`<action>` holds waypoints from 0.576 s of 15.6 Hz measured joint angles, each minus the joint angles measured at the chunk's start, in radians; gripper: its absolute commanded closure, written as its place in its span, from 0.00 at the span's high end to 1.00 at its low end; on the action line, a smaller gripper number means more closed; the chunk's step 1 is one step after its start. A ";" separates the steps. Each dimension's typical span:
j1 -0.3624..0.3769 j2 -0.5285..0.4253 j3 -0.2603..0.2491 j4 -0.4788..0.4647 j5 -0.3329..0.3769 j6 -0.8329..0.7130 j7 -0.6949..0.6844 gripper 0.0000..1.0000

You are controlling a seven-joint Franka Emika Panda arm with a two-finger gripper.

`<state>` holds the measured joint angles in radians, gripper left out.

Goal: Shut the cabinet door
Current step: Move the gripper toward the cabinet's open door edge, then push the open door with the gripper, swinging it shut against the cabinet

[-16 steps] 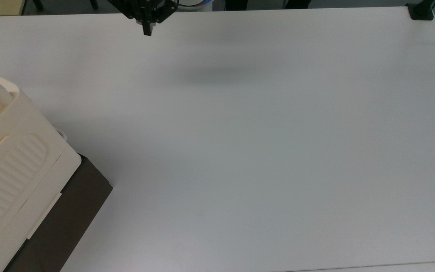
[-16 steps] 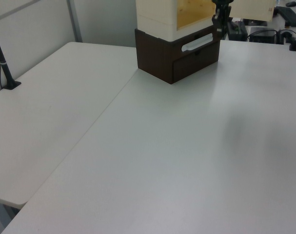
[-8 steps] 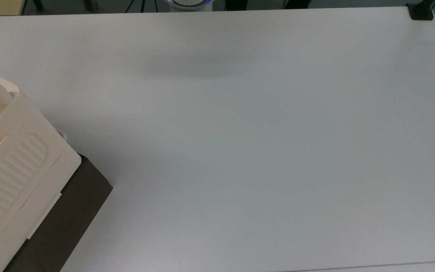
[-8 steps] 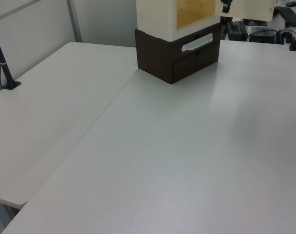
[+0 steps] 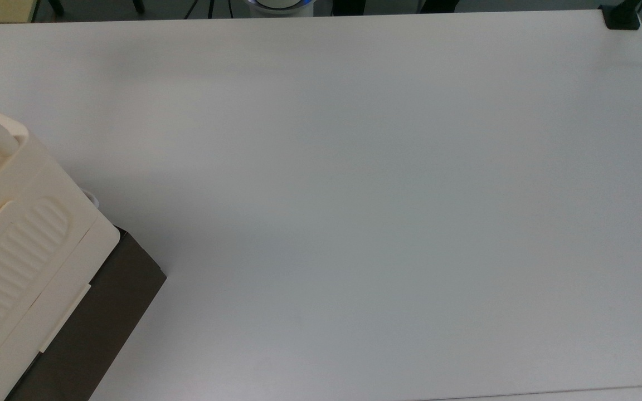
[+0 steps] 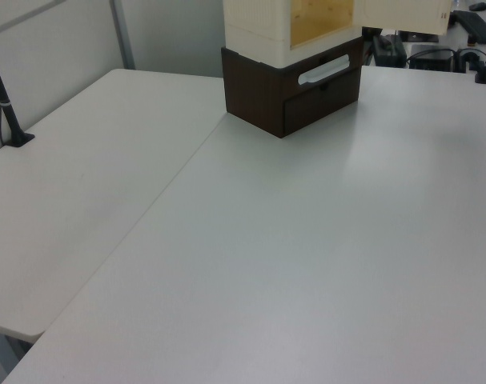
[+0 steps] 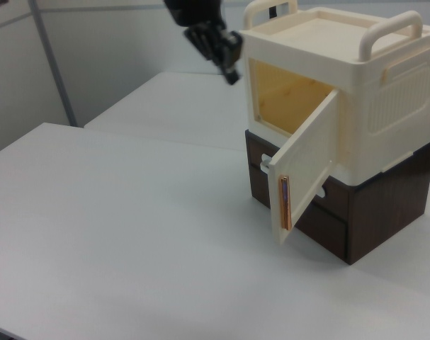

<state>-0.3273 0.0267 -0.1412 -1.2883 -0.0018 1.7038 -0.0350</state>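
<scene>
Gripper [image 7: 231, 73] up in the air in the right view, at the height of the cabinet's [image 7: 356, 106] upper front corner and just to the right view's left of it; shut, holding nothing. Cabinet door [image 7: 307, 170] below and to the right view's right of the gripper, swung wide open, not touched. Cabinet seated on a dark brown drawer unit [image 7: 363, 219] on the white table [image 7: 129, 241], all lower than the gripper.

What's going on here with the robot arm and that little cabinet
A robot arm is working toward shutting the cabinet door. The door stands swung open, showing the cream cabinet's yellowish inside. The cabinet sits on a dark brown drawer unit on the white table. The arm's pincer hangs in the air by the cabinet's upper corner, on the right view's left, not touching the door.
</scene>
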 measured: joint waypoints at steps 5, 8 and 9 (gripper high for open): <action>-0.070 0.003 -0.090 -0.002 0.001 0.114 -0.059 0.00; -0.097 0.009 -0.131 -0.012 0.003 0.116 -0.146 0.00; -0.107 0.013 -0.135 -0.020 0.003 0.116 -0.166 0.00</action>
<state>-0.4341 0.0395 -0.2762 -1.3079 0.0011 1.8199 -0.2008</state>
